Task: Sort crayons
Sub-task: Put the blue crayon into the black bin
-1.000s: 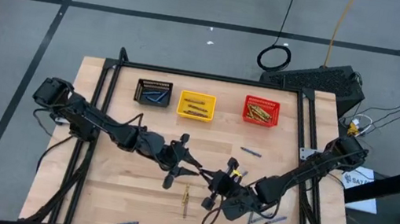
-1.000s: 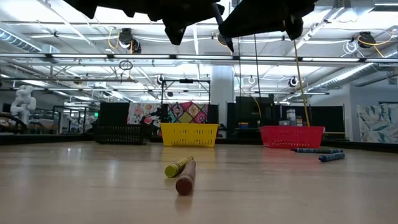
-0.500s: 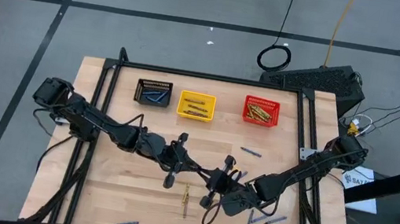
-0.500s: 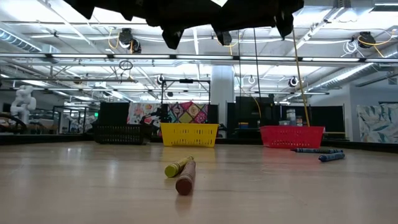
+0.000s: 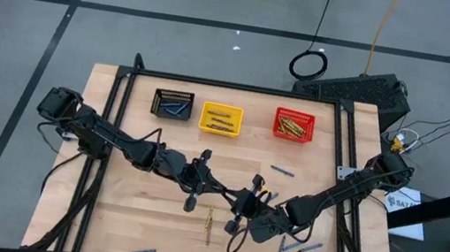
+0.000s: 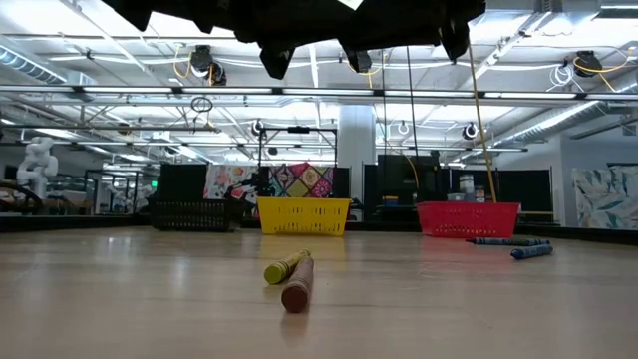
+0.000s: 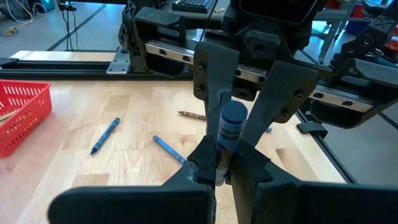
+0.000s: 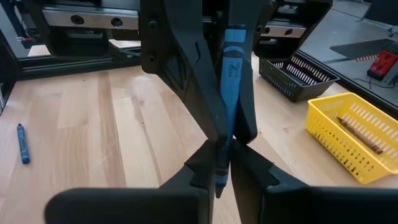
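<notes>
Above the middle of the table my left gripper and my right gripper meet tip to tip, both shut on one blue crayon. Its flat end stands up between the fingers. An olive-yellow crayon and a brown crayon lie side by side on the table just below the grippers. More blue crayons lie flat on the wood. Black, yellow and red baskets at the far edge hold crayons. My left gripper pinches the blue crayon's upper part between its two fingers, coming nearly level from the table's left. The crayon stands across the fingers, tilted and lifted clear of the table. My right gripper has the crayon's pointed lower end between its two fingertips, coming nearly level from the table's right. The crayon rises steeply from them, between the left gripper's fingers, clear of the table.
Blue crayons lie near the table's right side and at the near edge. Black frame rails run along the table's left, right and far sides. Bare wood lies between the baskets and the grippers.
My left gripper, open a second ago with its fingers spread wide, has shut on the blue crayon that my right gripper holds. Both arms have stayed about where they were, and the crayon stays lifted.
</notes>
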`<action>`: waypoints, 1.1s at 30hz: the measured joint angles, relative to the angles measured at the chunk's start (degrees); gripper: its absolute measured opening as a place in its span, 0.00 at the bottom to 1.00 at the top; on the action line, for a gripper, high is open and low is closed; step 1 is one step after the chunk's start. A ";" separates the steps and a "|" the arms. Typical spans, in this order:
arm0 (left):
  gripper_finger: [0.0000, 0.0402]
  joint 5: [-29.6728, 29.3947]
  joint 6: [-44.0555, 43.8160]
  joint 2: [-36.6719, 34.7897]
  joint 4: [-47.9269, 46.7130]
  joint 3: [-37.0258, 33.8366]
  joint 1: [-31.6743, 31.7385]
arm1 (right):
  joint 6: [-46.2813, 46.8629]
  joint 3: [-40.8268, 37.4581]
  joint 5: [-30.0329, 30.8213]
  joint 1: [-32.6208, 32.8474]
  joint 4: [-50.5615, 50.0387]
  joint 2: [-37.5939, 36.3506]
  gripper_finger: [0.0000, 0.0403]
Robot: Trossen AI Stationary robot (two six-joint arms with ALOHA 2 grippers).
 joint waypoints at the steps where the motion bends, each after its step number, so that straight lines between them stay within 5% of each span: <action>1: 0.04 0.00 0.00 0.00 0.00 0.00 0.01 | -0.01 0.00 -0.02 0.00 0.00 0.00 0.09; 14: 0.04 -2.98 0.07 0.00 -3.21 0.04 0.88 | 2.80 0.02 -0.18 0.11 -7.63 0.00 0.28; 24: 0.04 -9.67 -0.11 -0.01 -11.70 0.04 5.64 | 19.48 0.02 2.96 -1.57 -30.06 0.00 0.32; 33: 0.04 -14.99 -1.49 0.00 -17.42 0.04 16.81 | 29.62 0.02 3.00 -5.88 -51.05 0.00 0.32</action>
